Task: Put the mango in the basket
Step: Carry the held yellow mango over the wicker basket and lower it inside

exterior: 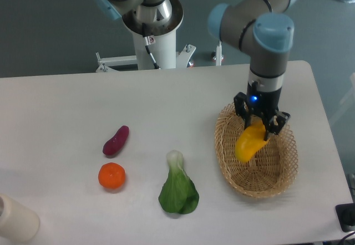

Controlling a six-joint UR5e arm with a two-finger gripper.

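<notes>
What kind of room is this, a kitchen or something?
Probably a robot lab, not a kitchen. A robot arm is mounted by a plain white table, and its pincer holds a mango over a basket. The other food just lies out on the table.

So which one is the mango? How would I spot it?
Find the big woven basket on the table's right side. Just above it, the arm's gripper holds the mango: smooth, yellow and elongated, unlike the round orange fruit and purple vegetable far left.
</notes>
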